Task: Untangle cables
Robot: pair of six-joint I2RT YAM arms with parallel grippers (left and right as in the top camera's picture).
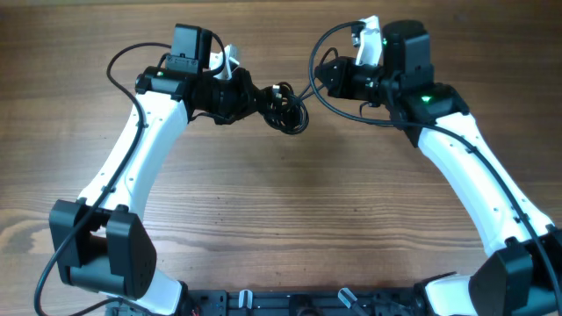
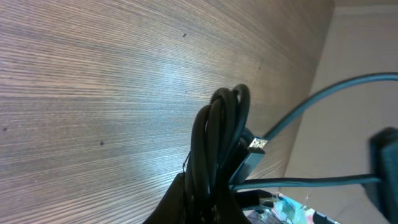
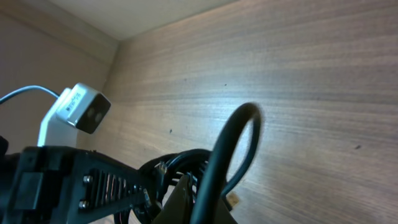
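Observation:
The cables (image 1: 286, 109) are a small knotted black bundle held above the wooden table (image 1: 290, 202) at the back centre. My left gripper (image 1: 253, 98) is shut on the bundle's left side. In the left wrist view the looped cords (image 2: 219, 140) rise out of the closed jaws, with a metal-tipped plug (image 2: 257, 145) beside them. Two thin strands run from the bundle to my right gripper (image 1: 322, 82), which is shut on them. In the right wrist view one strand (image 3: 238, 134) arcs up from the jaws, and the bundle (image 3: 181, 167) hangs just beyond.
Both arms reach in from the front corners and meet near the table's far edge. A thicker arm wire loops behind the left wrist, and another loops in front of the right gripper. The left arm's white camera (image 3: 79, 108) and black finger (image 3: 74, 180) sit close to the right gripper.

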